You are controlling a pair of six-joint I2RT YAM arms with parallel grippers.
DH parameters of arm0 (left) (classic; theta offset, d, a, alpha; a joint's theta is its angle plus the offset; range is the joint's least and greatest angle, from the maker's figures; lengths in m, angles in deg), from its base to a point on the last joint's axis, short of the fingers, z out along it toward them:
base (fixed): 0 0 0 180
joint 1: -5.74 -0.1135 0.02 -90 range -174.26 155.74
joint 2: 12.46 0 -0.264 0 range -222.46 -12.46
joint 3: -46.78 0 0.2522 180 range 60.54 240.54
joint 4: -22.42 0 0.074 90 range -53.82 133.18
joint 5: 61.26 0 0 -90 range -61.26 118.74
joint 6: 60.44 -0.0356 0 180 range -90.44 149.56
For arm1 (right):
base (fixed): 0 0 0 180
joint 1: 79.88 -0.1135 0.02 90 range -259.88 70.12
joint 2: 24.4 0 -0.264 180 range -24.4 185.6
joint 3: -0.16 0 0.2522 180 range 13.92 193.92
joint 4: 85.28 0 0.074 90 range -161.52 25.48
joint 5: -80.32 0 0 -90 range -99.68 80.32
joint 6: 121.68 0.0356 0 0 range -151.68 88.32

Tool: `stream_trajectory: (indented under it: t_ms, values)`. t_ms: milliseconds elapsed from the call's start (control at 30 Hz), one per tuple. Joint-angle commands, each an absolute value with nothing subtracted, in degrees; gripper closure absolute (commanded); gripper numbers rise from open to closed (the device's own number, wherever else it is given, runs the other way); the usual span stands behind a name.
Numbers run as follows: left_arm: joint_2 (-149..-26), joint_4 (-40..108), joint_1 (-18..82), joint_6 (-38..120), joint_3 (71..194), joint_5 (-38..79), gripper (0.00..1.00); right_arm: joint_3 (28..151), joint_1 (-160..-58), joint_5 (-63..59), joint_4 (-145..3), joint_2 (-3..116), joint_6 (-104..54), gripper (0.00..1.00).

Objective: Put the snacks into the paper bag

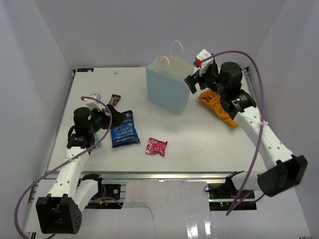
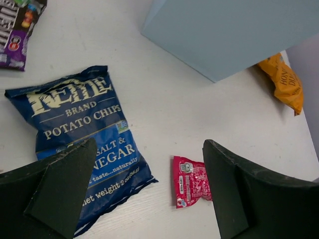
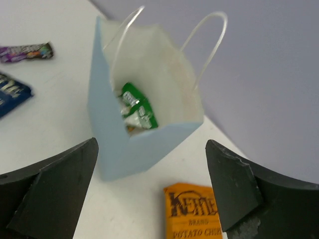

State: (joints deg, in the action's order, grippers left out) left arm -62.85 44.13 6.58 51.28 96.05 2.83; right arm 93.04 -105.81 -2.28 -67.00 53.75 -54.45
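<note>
Left gripper (image 1: 112, 118) and right gripper (image 1: 192, 82): both jaws apart, holding nothing.
The blue chip bag (image 2: 82, 144) lies under the left one, the pink-red packet (image 2: 192, 181) by its right finger. The paper bag (image 3: 124, 149) stands just ahead of the right one with the green packet (image 3: 139, 110) inside, and the orange chip bag (image 3: 194, 211) lies beneath it.

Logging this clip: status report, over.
Left tool open, right tool open, empty. Green packet in paper bag; blue chip bag, orange chip bag, pink packet, candy bar on table. Nothing blocking.
</note>
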Motion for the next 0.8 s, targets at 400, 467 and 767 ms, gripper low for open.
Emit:
stream_trajectory:
  t_ms: [400, 467, 767]
  values:
    - [-84.42, 56.22, 6.18, 62.97, 103.78, 23.02, 0.05, 53.75, -95.53, 37.68, -53.49, 30.53, -59.46, 0.04]
    - [-87.15, 56.84, 6.18, 61.21, 105.88, 23.29, 0.02, 53.91, -94.82, 39.53, -52.45, 30.62, -59.81, 0.03]
    - [-99.9, 57.02, 5.83, 52.59, 111.26, 19.88, 0.02, 52.95, -94.2, 41.12, -52.53, 27.19, -59.98, 0.04]
